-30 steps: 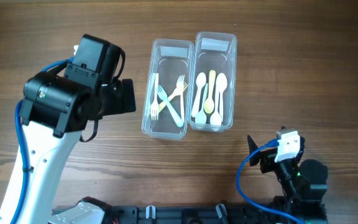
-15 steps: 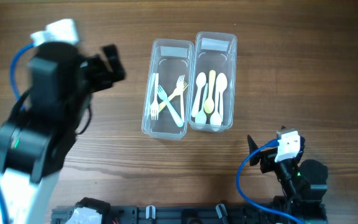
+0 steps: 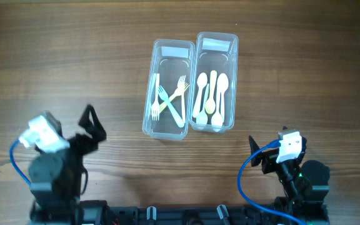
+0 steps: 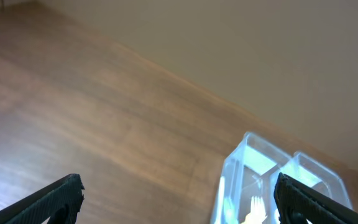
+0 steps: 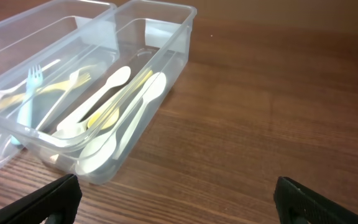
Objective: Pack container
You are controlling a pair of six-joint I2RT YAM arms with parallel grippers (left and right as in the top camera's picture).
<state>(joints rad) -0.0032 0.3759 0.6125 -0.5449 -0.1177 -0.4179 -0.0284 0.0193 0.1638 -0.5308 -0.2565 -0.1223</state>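
Note:
Two clear plastic containers stand side by side at the table's middle. The left container (image 3: pixel 167 50) holds several forks (image 3: pixel 170 103); it also shows in the left wrist view (image 4: pixel 238 171). The right container (image 3: pixel 233 75) holds several spoons (image 3: pixel 211 97); it also shows in the right wrist view (image 5: pixel 179 37) with the spoons (image 5: pixel 114 102). My left gripper (image 3: pixel 92 125) is open and empty at the front left, fingertips apart (image 4: pixel 176 199). My right gripper (image 3: pixel 258 153) is open and empty at the front right (image 5: pixel 176 199).
The wooden table (image 3: pixel 305 62) runs under everything. Both arm bases sit at the front edge, left (image 3: pixel 52 178) and right (image 3: pixel 302 181).
My left arm has pulled back from beside the fork container to the front left edge, folding down. The right arm and containers have not moved.

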